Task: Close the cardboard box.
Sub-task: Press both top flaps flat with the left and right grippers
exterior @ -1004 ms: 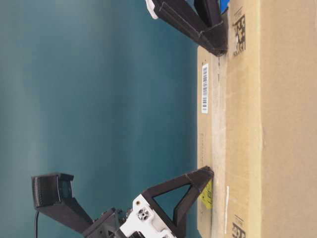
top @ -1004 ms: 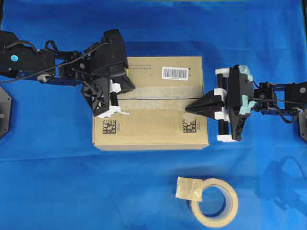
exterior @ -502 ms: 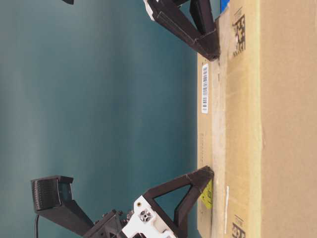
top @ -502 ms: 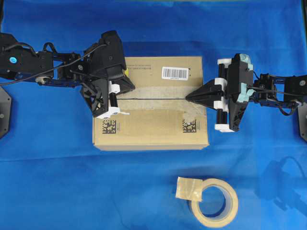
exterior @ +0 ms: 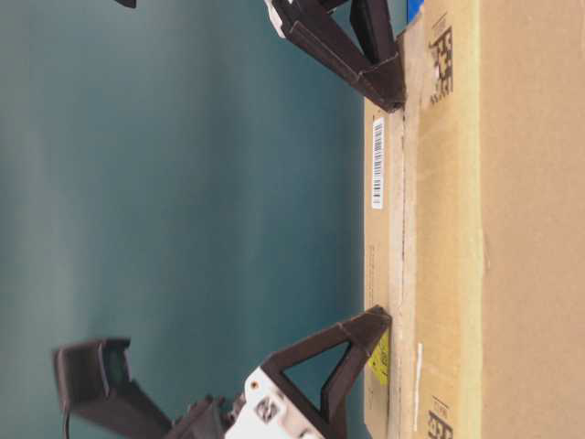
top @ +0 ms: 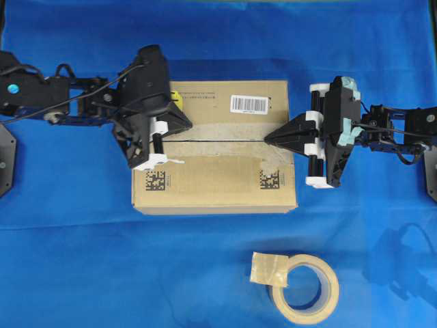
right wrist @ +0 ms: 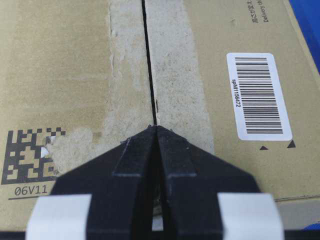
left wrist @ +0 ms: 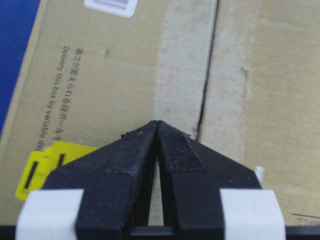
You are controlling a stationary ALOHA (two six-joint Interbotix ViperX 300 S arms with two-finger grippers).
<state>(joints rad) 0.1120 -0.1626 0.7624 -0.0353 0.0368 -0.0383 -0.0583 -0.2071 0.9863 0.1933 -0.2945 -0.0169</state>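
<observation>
The cardboard box (top: 215,146) sits mid-table on the blue cloth (top: 75,260), its 2 top flaps down and meeting at the centre seam (right wrist: 148,65). The left gripper (top: 186,124) — fingers pressed together — has shifted slightly off toward the box's left edge since the earlier frame. The right gripper (top: 268,139), fingers together, is unchanged at the seam's right end. The tape roll (top: 305,288) lies near the front edge.

Robotics lab bench — blue cloth (top: 205,273) over the table, plain teal backdrop (exterior: 183,201)
</observation>
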